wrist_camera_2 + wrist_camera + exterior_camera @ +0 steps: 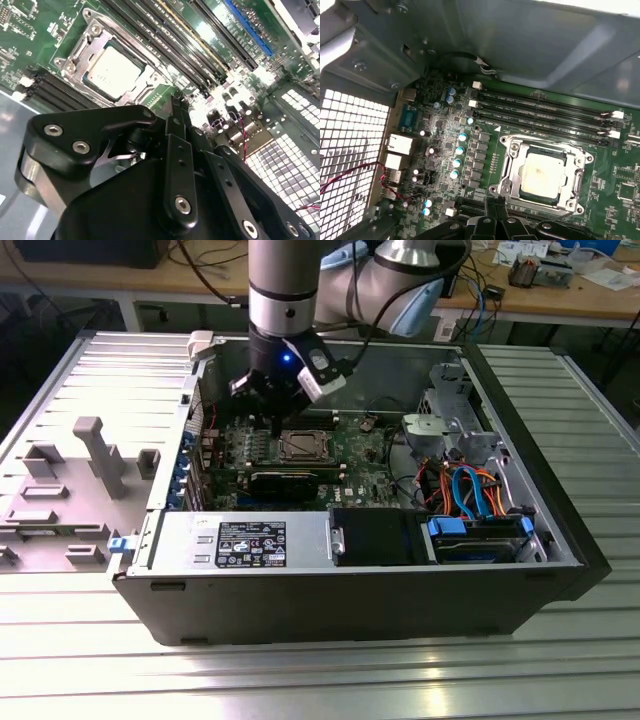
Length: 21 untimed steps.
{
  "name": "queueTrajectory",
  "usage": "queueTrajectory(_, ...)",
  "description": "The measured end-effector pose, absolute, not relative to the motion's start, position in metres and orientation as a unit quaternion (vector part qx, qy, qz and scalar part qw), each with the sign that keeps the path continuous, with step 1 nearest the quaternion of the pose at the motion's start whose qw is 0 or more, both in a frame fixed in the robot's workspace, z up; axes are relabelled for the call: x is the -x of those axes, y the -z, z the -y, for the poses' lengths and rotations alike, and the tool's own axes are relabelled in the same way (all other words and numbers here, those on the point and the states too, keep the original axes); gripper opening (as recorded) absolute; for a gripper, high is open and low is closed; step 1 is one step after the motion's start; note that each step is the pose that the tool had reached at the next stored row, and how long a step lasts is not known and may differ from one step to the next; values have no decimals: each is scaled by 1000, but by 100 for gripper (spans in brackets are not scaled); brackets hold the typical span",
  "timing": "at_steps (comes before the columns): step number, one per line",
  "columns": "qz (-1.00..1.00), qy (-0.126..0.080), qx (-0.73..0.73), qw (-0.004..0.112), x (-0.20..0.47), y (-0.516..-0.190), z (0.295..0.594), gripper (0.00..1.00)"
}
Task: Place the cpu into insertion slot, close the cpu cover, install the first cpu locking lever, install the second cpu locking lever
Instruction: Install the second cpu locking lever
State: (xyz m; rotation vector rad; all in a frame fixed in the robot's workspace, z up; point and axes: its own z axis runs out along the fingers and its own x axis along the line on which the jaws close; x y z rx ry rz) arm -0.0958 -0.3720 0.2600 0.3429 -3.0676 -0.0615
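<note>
1. The cpu [540, 172] is being shown seated in the insertion slot [506, 186], with the cpu cover [578, 172] lying flat around it; its pale metal top is being seen through the cover's window in both wrist views.
2. The pincer [176, 107] is being held just beside the socket, over the green motherboard [487, 150]. Its fingers are being shown together, with nothing clamped between them.
3. In the exterior view the pincer [275, 415] is being carried low inside the open computer case [350, 590], on the side of the socket toward the exterior view's left.
4. Risk is being judged as follows: the closed tips are being kept near the small capacitors [459, 150] and the memory slots [540, 112], so a sideways slip could be scraping a component or missing a locking lever.
5. Whether either lever is already latched is not being made clear (the thin wire parts are hard to separate from the frame), so force on a half-seated lever could be bending it.
6. The case is being supported on a ribbed metal desk [320, 680]; a grey fixture [95, 455] is standing on it toward the exterior view's left.
7. Behind, a wooden workbench [560, 300] is being occupied by cables and small parts.
</note>
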Motion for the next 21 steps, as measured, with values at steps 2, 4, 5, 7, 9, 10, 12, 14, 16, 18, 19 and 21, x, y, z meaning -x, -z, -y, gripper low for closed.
queueTrajectory(2,993,17,-111,28,90,-260,372,11)
queueTrajectory(4,994,12,-107,28,84,-260,371,11)
queueTrajectory(5,994,10,-106,28,82,-260,371,11)
queueTrajectory(7,994,9,-105,28,79,-260,370,11)
queueTrajectory(9,994,9,-106,29,79,-262,368,11)
queueTrajectory(10,994,9,-106,29,79,-265,368,11)
queueTrajectory(12,994,9,-105,29,78,-266,368,11)
queueTrajectory(14,994,9,-105,30,75,-266,370,11)
queueTrajectory(16,994,9,-104,31,74,-266,372,11)
queueTrajectory(18,994,10,-104,31,72,-265,375,11)
queueTrajectory(19,994,10,-104,31,72,-265,376,11)
queueTrajectory(21,994,11,-104,31,72,-262,378,11)
